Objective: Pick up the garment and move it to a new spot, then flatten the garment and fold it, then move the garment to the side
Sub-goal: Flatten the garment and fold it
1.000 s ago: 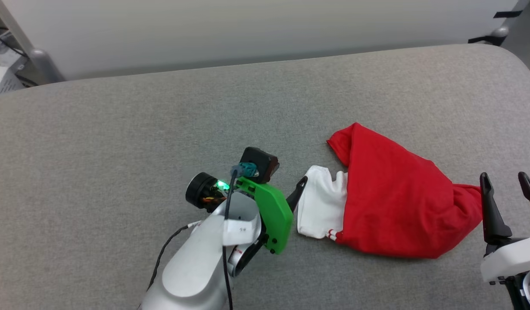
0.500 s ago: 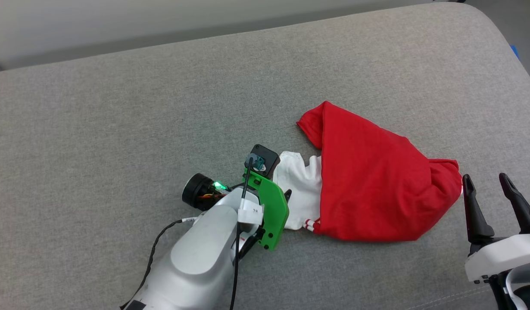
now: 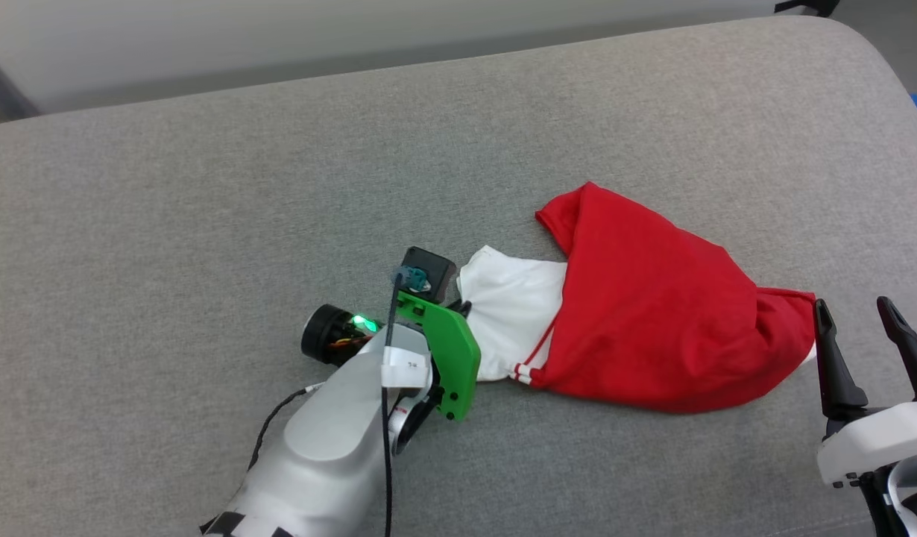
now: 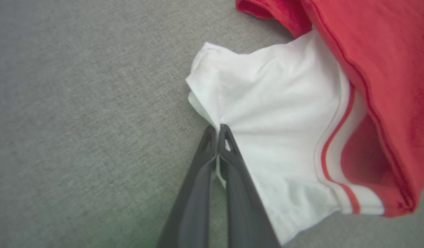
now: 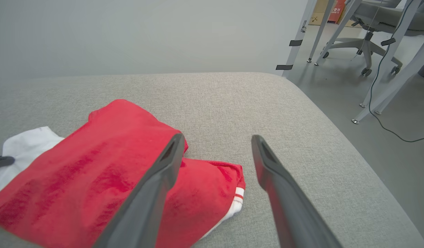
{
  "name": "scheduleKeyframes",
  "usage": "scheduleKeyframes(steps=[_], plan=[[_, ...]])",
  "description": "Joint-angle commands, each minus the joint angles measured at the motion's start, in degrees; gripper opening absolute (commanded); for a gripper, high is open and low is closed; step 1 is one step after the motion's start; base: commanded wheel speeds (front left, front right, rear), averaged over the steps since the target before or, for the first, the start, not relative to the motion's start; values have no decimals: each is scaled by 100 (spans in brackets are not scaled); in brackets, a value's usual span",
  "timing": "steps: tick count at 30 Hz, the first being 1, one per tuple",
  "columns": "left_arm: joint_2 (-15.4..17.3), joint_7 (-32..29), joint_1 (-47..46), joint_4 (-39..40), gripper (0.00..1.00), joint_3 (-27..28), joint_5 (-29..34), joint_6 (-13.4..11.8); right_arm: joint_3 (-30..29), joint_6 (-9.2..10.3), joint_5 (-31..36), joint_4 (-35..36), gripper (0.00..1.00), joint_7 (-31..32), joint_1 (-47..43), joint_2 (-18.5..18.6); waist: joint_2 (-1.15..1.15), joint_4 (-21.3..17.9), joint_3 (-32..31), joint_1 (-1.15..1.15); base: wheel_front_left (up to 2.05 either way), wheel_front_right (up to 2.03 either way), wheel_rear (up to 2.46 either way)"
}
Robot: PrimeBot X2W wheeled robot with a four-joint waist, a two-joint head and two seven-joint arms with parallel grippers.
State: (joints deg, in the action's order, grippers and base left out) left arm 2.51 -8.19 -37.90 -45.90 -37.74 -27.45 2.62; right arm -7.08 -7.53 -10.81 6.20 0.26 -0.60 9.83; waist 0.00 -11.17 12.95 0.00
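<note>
Pick-up step: your left gripper (image 4: 218, 127) pinches the crumpled red-and-white cotton T-shirt (image 3: 652, 321) mid-frame; right gripper (image 3: 853, 302) gapes. Lift next.

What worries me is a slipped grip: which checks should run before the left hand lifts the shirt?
1. Grip: left hand shut on the white sleeve of the garment: ok.
2. Bite deep enough for lifting: cannot tell; only the sleeve's edge is pinched.
3. Other arm: right hand open, holding nothing: ok.
4. Cloth lying flat: not ok; it lies bunched on the grey cushion.
</note>
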Motion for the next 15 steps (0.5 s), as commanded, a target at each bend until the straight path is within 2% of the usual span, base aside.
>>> scheduleKeyframes(steps=[1, 8, 15], plan=[[130, 134, -65, -36, 0, 99, -76, -76, -3, 4, 40, -7, 100, 3, 32, 31, 0, 220, -162, 0, 0, 0, 0], [619, 683, 85, 130, 0, 604, -337, -289, -9, 4, 44, 5, 100, 73, -82, 66, 0, 729, -430, 0, 0, 0, 0], [1170, 920, 578, 603, 0, 1031, -578, -560, 1, 4, 68, 17, 100, 140, -178, 73, 0, 1156, -562, 0, 0, 0, 0]])
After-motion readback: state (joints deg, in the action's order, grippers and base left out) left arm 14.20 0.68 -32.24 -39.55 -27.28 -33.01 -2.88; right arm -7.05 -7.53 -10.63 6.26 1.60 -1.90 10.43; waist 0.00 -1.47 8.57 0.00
